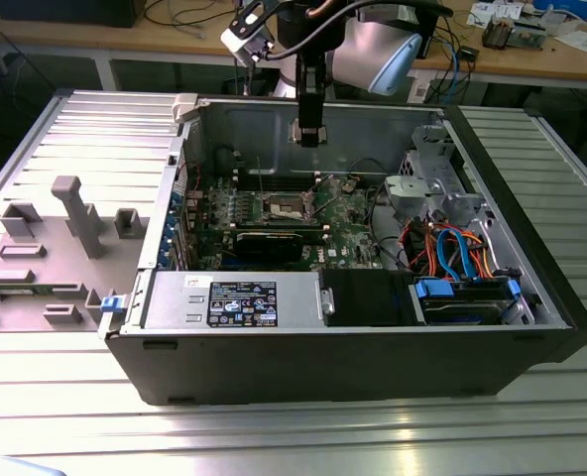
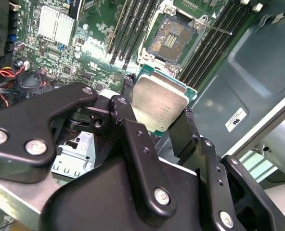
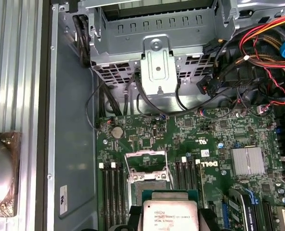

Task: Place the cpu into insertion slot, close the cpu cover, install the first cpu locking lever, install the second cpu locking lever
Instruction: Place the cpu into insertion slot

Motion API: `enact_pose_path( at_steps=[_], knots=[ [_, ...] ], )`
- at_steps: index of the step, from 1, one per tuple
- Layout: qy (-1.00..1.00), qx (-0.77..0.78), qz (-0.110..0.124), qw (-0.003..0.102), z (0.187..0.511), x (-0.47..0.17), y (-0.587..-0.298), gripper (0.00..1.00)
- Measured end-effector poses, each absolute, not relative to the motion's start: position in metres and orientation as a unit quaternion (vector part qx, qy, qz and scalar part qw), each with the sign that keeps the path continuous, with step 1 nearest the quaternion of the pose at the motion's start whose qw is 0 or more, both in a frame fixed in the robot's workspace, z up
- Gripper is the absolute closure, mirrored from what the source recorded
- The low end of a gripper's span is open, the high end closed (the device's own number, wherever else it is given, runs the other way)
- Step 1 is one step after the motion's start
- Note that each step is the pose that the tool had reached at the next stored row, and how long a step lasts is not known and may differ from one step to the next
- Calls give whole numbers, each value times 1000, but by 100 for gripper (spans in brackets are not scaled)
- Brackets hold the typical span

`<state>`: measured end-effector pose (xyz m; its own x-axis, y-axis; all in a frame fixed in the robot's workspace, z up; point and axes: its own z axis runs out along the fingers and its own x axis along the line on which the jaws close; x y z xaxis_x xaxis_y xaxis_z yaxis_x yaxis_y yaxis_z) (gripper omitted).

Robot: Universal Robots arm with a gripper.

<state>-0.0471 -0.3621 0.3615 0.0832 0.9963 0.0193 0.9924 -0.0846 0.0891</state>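
My gripper [image 1: 308,134] hangs above the motherboard inside the open computer case, shut on the cpu [image 2: 159,106]. The cpu is a flat square chip with a dull silver top, pinched by its edges between the black fingers [image 2: 128,113]. In the first wrist view the cpu [image 3: 170,214] sits just short of the insertion slot [image 3: 149,185]. The insertion slot [image 2: 174,37] lies uncovered, its pin field showing inside a silver rim. The cpu cover [image 3: 147,154] stands raised at the slot's far side. A thin wire lever [image 2: 214,29] sticks out beside the slot.
Black memory slots [image 2: 133,29] flank the socket on both sides. A drive cage [image 3: 157,72] with loose cables, a finned heat sink [image 3: 247,161], a long black card [image 1: 269,241] and the power supply [image 1: 234,300] crowd the case. A grey fixture tray [image 1: 56,233] lies at the exterior view's left.
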Motion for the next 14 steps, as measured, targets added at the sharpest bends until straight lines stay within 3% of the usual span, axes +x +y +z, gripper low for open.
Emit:
enact_pose_path(
  at_steps=[14],
  knots=[
    [654, 755, 36, 27, 361, -47, -362, 45]
  ],
)
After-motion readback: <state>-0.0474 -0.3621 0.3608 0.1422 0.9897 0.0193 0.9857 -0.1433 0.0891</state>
